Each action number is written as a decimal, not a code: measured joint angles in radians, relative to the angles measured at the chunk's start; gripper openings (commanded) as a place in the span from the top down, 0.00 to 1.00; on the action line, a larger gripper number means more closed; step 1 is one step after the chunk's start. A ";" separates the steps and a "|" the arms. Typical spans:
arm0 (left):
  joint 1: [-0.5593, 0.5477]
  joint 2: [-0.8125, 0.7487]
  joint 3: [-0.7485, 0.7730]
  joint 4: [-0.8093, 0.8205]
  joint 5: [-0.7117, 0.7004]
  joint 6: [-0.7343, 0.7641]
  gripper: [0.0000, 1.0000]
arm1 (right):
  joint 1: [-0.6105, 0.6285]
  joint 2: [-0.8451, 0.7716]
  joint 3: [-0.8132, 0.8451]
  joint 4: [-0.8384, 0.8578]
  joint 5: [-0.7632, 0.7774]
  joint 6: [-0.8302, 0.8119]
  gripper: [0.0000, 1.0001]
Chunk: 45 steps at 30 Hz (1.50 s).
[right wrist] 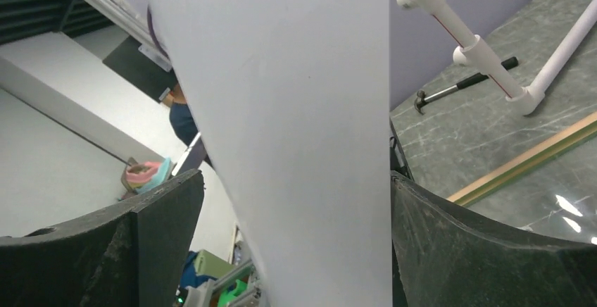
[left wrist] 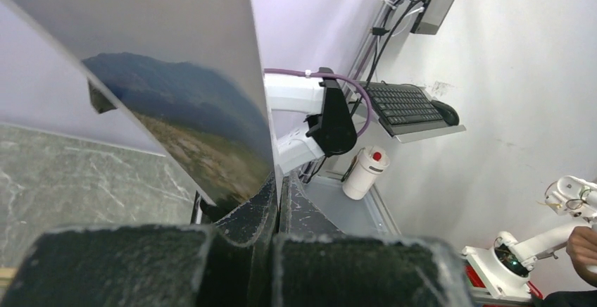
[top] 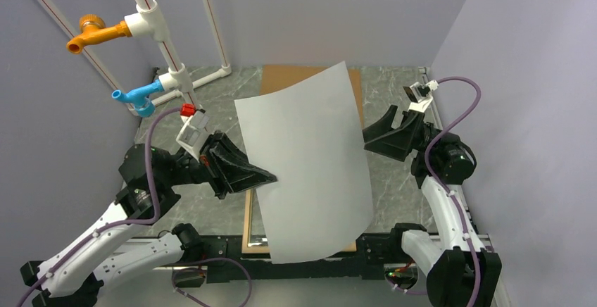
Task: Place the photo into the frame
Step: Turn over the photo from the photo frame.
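Observation:
The photo point(top: 310, 159) hangs in the air over the table, curved, with its white back up. My left gripper point(top: 271, 177) is shut on its left edge. The left wrist view shows the meadow-and-hills print point(left wrist: 186, 124) pinched between my left gripper's point(left wrist: 280, 191) fingers. My right gripper point(top: 371, 136) is open at the photo's right edge. In the right wrist view the white back point(right wrist: 310, 124) stands between its spread fingers point(right wrist: 162, 215). The frame point(top: 248, 219) lies flat on the table under the photo, mostly hidden, with its pale wood edge showing point(right wrist: 528, 163).
The brown backing board point(top: 281, 78) lies at the back, partly under the photo. White pipes with an orange tap point(top: 95, 32) and a blue tap point(top: 137, 96) stand at the back left. A hammer point(right wrist: 457, 85) lies near the pipes. Walls close in both sides.

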 measured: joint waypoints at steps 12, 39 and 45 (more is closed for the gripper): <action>0.000 -0.096 -0.042 -0.177 -0.256 0.057 1.00 | 0.002 -0.135 0.009 -0.200 -0.024 -0.184 0.22; 0.000 -0.131 -0.065 -0.393 -0.496 0.079 1.00 | 0.012 -0.220 0.159 -1.049 -0.027 -0.823 0.50; 0.000 -0.165 -0.069 -0.396 -0.539 0.075 1.00 | 0.018 -0.220 0.153 -1.011 -0.028 -0.792 0.43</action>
